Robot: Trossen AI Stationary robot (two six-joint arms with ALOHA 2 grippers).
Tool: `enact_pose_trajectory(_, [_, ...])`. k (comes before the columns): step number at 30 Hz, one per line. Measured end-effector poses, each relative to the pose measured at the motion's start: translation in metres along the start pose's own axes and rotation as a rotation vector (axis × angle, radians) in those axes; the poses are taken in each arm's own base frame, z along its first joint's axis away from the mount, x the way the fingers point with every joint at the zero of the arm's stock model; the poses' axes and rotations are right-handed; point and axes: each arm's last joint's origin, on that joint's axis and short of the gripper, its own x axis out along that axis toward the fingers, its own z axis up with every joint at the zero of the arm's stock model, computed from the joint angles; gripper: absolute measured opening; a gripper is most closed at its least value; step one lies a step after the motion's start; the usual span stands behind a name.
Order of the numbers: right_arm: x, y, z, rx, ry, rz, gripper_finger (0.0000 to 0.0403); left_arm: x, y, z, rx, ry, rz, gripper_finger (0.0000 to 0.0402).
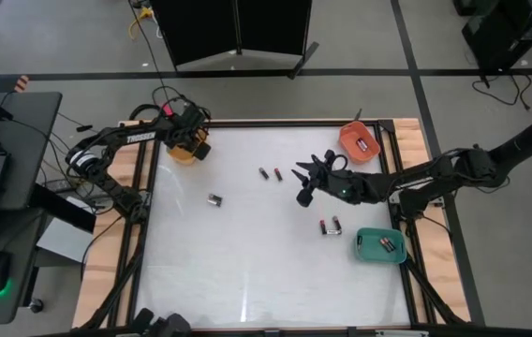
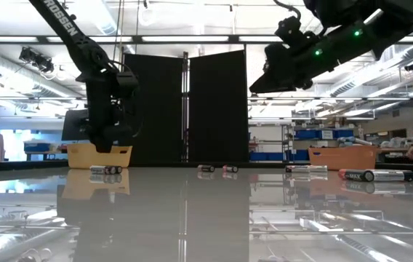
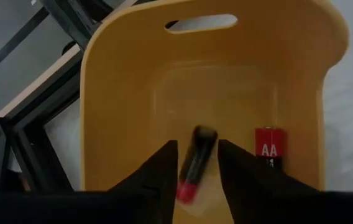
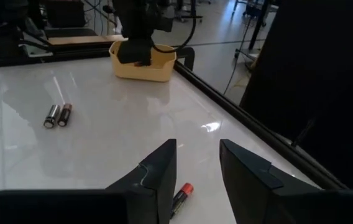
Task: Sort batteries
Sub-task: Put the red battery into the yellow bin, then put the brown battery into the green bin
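Batteries [image 1: 269, 173] lie scattered over the glossy white table [image 1: 247, 271]; two sit near its far edge, two [image 1: 214, 199] toward the left, three [image 1: 330, 226] beside the green tray [image 1: 379, 246] at the right edge; left gripper [image 3: 196, 163], fingers parted, hangs over a cell [image 3: 195, 163] in the yellow tray [image 3: 120, 93] at the far-left corner; right gripper [image 4: 196, 163] hovers open, empty; black screens [image 2: 188, 102] and shelving [image 2: 323, 138] stand behind.

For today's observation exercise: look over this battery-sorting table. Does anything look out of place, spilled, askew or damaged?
Nothing looks spilled or damaged. Unsorted batteries lie loose on the table: a pair at the left, a pair mid-table and three near the green tray. A blurred battery sits between the left gripper's fingers over the yellow tray.
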Motion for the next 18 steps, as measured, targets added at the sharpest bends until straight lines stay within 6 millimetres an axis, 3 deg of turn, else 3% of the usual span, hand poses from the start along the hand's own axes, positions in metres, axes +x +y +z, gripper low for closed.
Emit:
enact_pose_trajectory(10, [0.013,-0.021,0.001,0.022,0.017,0.001,0.0108,-0.008,-0.006,0.000,0.045,-0.026,-0.004,0.0130])
enact_pose_trajectory(18, [0.020,-0.034,0.000,0.061,0.034,0.073,0.0059,-0.058,-0.010,0.001,0.031,-0.270,0.041,0.0074])
